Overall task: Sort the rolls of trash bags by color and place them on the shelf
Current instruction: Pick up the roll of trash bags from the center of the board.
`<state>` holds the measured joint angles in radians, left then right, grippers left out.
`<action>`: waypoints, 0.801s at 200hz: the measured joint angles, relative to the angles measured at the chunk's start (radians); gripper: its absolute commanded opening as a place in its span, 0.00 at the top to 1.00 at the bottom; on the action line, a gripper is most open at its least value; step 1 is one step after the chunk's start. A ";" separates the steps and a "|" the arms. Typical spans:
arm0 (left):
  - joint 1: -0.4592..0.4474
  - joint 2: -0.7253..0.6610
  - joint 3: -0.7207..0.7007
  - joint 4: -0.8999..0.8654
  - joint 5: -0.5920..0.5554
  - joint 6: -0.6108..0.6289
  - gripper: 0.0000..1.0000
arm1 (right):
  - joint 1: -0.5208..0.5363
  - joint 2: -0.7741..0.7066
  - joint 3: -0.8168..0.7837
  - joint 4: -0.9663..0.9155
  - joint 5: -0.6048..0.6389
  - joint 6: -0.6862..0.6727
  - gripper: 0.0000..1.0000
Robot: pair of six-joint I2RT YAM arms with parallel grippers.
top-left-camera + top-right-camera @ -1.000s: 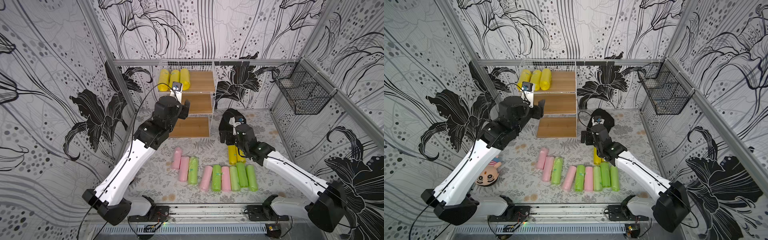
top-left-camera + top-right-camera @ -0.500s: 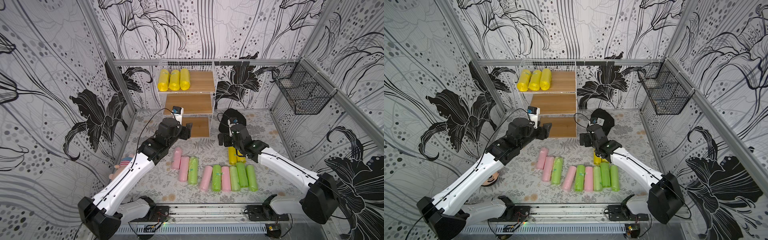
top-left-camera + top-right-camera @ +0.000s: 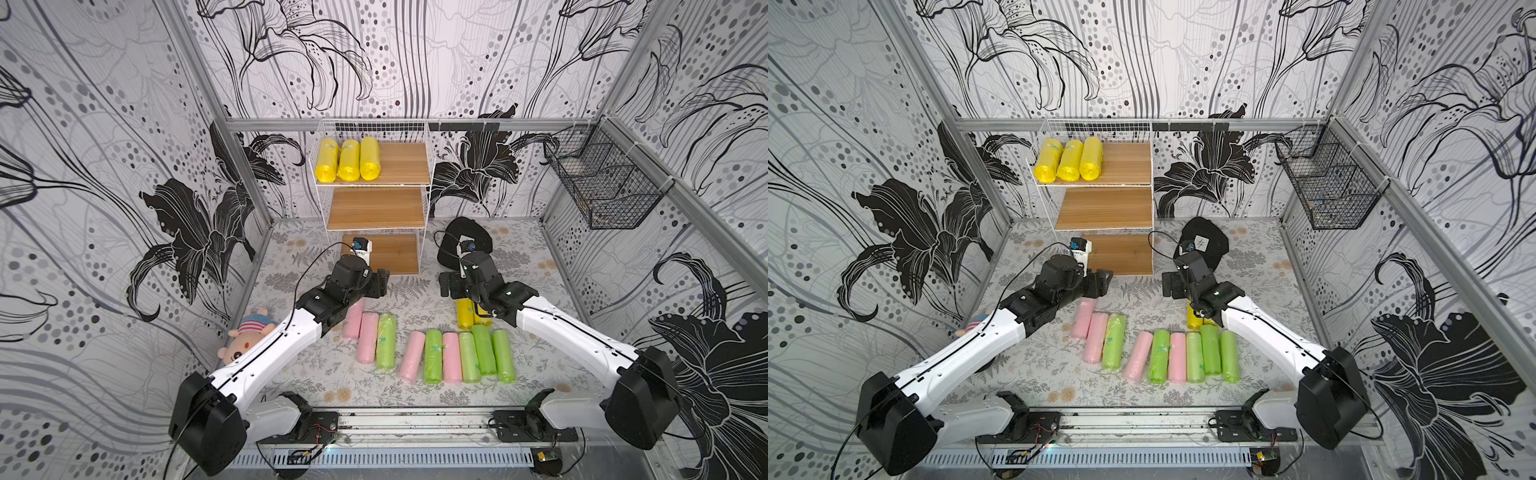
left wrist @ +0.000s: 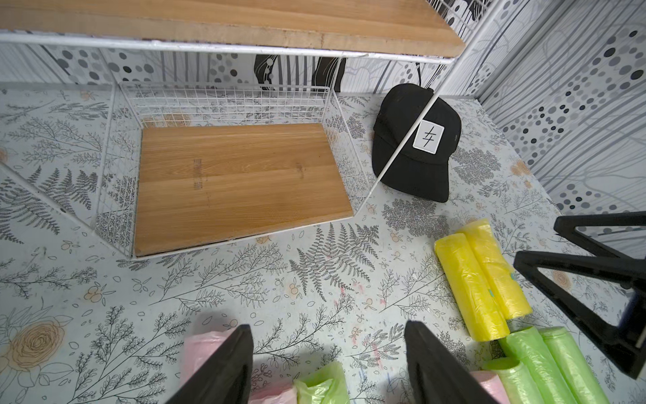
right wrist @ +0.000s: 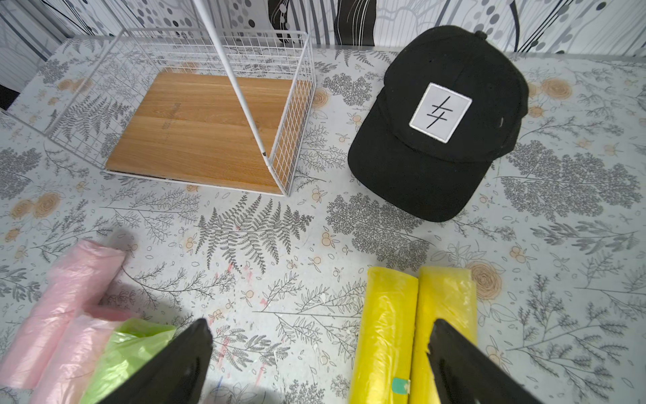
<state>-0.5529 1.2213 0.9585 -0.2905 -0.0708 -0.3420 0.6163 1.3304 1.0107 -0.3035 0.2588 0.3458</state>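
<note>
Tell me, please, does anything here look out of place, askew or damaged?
Two things do not belong to the sorting: a black cap lies beside the shelf, and a plush toy sits at the left edge of the scene. One pink roll lies slightly slanted in its row. Nothing looks spilled or damaged.

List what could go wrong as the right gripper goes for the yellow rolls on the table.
1. The two yellow rolls lie touching. The open right gripper has one finger near their seam, so it may pinch both or push one away.
2. The black cap lies beside the shelf; an arm carrying a roll there might snag it.
3. The left gripper, also open, hovers nearby; the arms could clash before the shelf.
</note>
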 measured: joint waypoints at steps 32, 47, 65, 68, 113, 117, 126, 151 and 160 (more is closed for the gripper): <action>0.000 0.000 -0.010 0.015 0.001 -0.006 0.25 | 0.000 0.015 0.011 -0.031 0.000 0.000 0.01; 0.000 0.001 -0.019 0.018 0.004 -0.014 0.25 | 0.000 0.046 0.032 -0.049 0.000 0.000 0.02; 0.000 0.003 -0.048 0.037 0.013 -0.029 0.25 | 0.000 0.100 0.077 -0.090 0.000 -0.004 0.04; 0.000 0.003 -0.054 0.041 0.016 -0.031 0.25 | 0.000 0.112 0.087 -0.099 -0.001 -0.005 0.04; 0.000 0.011 -0.094 0.064 0.043 -0.046 0.25 | 0.000 0.273 0.214 -0.199 -0.004 -0.033 0.17; 0.000 0.011 -0.095 0.067 0.045 -0.046 0.25 | 0.000 0.286 0.220 -0.206 0.000 -0.035 0.18; 0.000 0.011 -0.094 0.071 0.046 -0.046 0.25 | 0.000 0.309 0.225 -0.211 0.013 -0.031 0.19; 0.000 0.011 -0.094 0.074 0.050 -0.047 0.25 | -0.019 0.344 0.224 -0.245 0.039 -0.033 0.21; 0.000 0.011 -0.095 0.075 0.050 -0.047 0.25 | -0.035 0.356 0.224 -0.251 0.041 -0.033 0.22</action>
<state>-0.5529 1.2320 0.8639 -0.2157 -0.0212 -0.3889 0.5808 1.6867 1.2346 -0.5541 0.3000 0.3130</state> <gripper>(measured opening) 0.752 0.789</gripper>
